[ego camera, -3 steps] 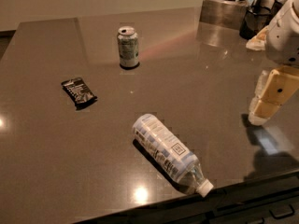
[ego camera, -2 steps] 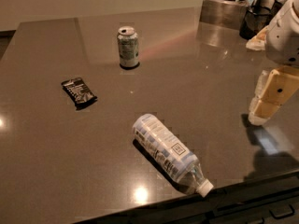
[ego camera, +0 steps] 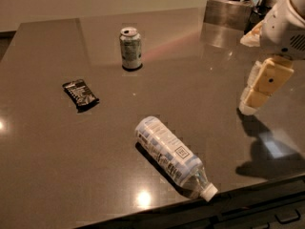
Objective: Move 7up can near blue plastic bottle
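Observation:
The 7up can [ego camera: 130,48] stands upright at the back middle of the dark table, silver top with pull tab facing up. The blue plastic bottle [ego camera: 172,156] lies on its side near the front edge, its white cap pointing to the front right. My gripper [ego camera: 261,88] hangs above the table at the right side, far from the can and to the right of the bottle. It holds nothing that I can see.
A flat black snack bar wrapper [ego camera: 80,93] lies at the left of the dark table [ego camera: 57,147]. A metal container [ego camera: 233,8] with jars stands at the back right corner. The table's front edge runs just past the bottle cap.

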Tool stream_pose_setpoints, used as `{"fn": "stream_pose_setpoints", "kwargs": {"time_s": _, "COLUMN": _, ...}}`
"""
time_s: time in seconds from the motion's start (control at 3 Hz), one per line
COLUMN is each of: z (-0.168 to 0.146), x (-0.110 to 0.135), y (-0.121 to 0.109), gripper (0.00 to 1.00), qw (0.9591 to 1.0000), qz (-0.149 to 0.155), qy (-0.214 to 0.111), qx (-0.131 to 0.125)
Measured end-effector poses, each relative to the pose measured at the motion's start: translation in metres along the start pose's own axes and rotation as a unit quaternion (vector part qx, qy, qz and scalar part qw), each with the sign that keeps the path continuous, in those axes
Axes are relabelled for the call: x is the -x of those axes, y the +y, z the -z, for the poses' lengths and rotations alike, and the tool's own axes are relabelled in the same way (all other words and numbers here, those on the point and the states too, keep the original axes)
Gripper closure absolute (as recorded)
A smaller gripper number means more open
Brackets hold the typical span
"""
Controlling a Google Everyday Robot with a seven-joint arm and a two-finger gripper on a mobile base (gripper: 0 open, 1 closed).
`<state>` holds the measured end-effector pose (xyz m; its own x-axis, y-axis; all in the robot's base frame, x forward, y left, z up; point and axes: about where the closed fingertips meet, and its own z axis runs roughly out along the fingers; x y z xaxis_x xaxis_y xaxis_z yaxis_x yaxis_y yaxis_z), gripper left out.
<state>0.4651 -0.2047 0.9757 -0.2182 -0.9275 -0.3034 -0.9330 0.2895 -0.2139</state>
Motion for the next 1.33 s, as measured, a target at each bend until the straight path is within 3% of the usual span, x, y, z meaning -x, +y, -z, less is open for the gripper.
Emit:
{"fn": "stream_pose_setpoints", "kwargs": {"time_s": 0.33, "z": -0.016, "x": 0.022, "y": -0.023, "gripper": 0.00, "qw": 0.9989, "qz": -0.012, "qy": -0.045, "qx": 0.006}}
{"fn": "stream_pose_setpoints", "kwargs": {"time_s": 0.67, "z": -0.037, "x": 0.052, "y": -0.053, "gripper": 0.00, "qw": 0.9949, "qz": -0.031, "qy": -0.096, "qx": 0.008}}
{"fn": "stream_pose_setpoints", "kwargs": {"time_s": 1.33, "z": -0.081, "x": 0.113, "y": -0.102, "gripper": 0.00, "qw": 0.9810, "qz": -0.068, "qy": -0.182, "qx": 0.002}}
